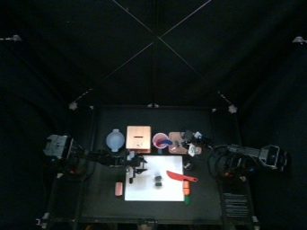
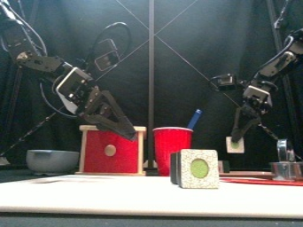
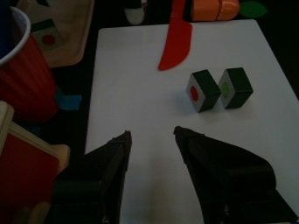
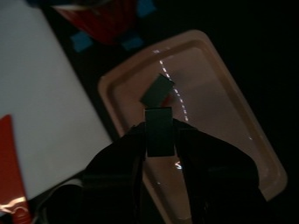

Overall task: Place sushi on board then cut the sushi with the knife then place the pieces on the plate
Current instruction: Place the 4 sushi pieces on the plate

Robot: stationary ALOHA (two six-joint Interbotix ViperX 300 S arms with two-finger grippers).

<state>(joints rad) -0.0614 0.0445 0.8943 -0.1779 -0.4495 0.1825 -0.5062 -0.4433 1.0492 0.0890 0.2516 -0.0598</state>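
My left fingers hang spread and empty over the near end of the white board. Risk here, I'd judge: a careless sweep forward clips the two sushi pieces standing side by side mid-board, topples them, or shoves them into the red knife lying flat on the board a little apart from them. On the right, my right fingers pinch one dark green piece above the pink tray, which sits on the surface behind the board. If I let go from up here the block could bounce, tip on its side or skid over the tray's low rim. The grip looks narrow, so it might also twist out early. A second dark shape shows on the tray just past the held block — another piece or a shadow, can't tell; if it is a piece, I could land on it. Look of the sushi: small squarish blocks, dark green wrap, pale flat face with a coloured centre — green in the front view. The two on the board stand upright and close together.
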